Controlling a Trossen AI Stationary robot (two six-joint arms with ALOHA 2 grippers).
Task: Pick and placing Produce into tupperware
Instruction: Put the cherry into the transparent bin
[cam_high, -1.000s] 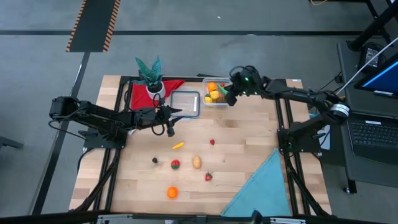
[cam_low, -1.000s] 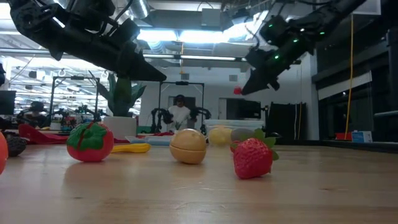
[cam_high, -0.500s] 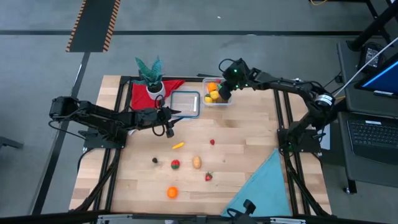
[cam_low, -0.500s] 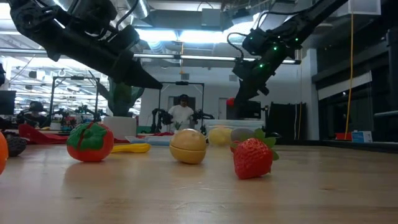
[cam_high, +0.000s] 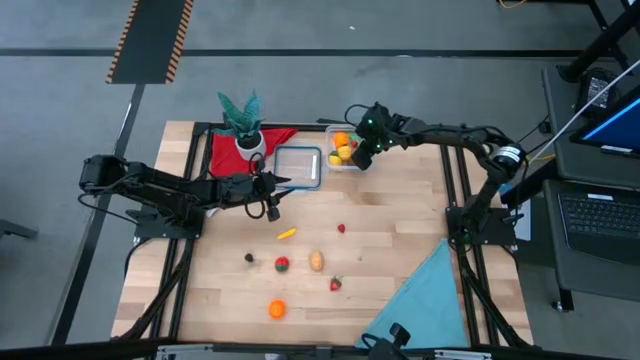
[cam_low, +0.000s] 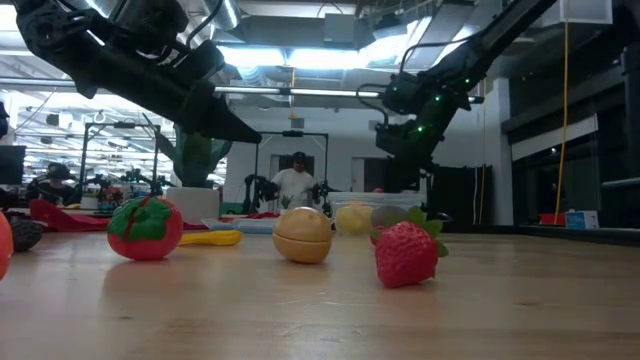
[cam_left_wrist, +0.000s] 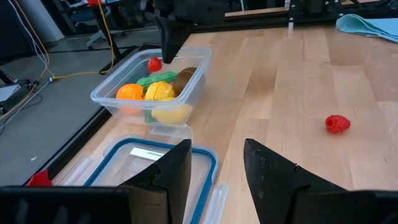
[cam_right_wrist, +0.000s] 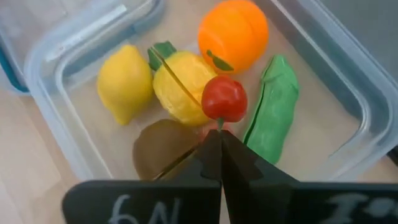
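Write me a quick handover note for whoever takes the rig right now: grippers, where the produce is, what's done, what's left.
Right gripper: shut on a small red fruit by its stem, over the tub at the table's far edge.
Left gripper: open, empty, above the table near the blue-rimmed lid.
Done: the tub holds an orange, two yellow pieces, a green one and a brown one.
Left: release the red fruit into the tub. Then the loose pieces on the table: yellow piece, small red piece, dark piece, tomato, tan piece, strawberry, orange fruit.
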